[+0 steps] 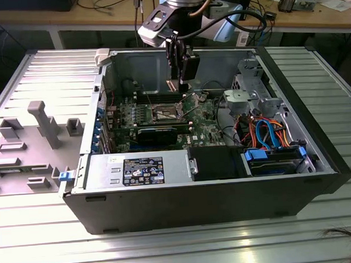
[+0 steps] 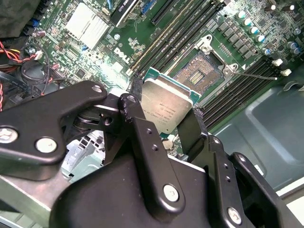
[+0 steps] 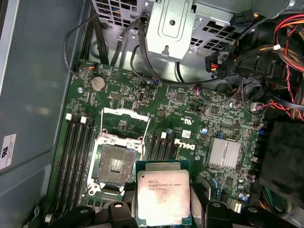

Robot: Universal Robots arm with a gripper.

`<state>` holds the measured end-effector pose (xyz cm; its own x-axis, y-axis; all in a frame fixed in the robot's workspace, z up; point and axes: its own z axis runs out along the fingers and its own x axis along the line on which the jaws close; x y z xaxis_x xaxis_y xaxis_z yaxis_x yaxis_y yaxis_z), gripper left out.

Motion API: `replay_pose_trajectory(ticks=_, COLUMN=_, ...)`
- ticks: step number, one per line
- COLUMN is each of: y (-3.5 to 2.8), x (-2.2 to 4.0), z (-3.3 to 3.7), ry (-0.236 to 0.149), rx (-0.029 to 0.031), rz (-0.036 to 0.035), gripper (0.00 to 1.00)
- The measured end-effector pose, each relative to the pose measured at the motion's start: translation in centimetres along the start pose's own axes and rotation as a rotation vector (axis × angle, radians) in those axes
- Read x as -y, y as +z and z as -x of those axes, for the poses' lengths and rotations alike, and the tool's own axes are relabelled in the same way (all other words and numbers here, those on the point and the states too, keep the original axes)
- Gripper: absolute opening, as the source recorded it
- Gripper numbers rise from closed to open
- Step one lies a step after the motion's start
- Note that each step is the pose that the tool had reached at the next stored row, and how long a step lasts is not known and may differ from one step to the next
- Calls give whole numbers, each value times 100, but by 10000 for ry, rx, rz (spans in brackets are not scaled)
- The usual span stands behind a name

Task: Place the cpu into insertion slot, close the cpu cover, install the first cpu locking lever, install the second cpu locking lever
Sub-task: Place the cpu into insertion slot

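Note:
My gripper [image 1: 178,83] hangs inside the open computer case, above the green motherboard. It is shut on the cpu [image 3: 163,192], a thin square chip with a silvery face, whose opposite edges sit between the two black fingers [image 2: 135,123]. The insertion slot [image 3: 115,164] lies bare with its dark centre showing. The cpu hovers above the board, offset to one side of the slot rather than over it. The cpu cover [image 3: 124,122], a silvery frame with a window, stands flipped open beside the slot. A thin wire locking lever [image 2: 256,74] sticks out near the slot [image 2: 199,71].
Long black memory slots [image 3: 76,156] flank the socket. A finned heatsink [image 3: 224,153], a metal drive cage [image 3: 168,26] and bundles of cables [image 3: 280,52] crowd the board's edges. The case walls [image 1: 214,191] enclose the work area. Grey fixtures [image 1: 42,124] stand on the table at the exterior view's left.

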<state>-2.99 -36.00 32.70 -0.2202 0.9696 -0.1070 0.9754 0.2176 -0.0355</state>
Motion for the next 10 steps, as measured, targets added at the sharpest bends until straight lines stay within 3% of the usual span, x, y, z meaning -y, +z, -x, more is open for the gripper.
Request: replay_pose_trajectory(ticks=10, y=4, x=0, z=0, ry=83, rx=-3, rz=-9, gripper=55)
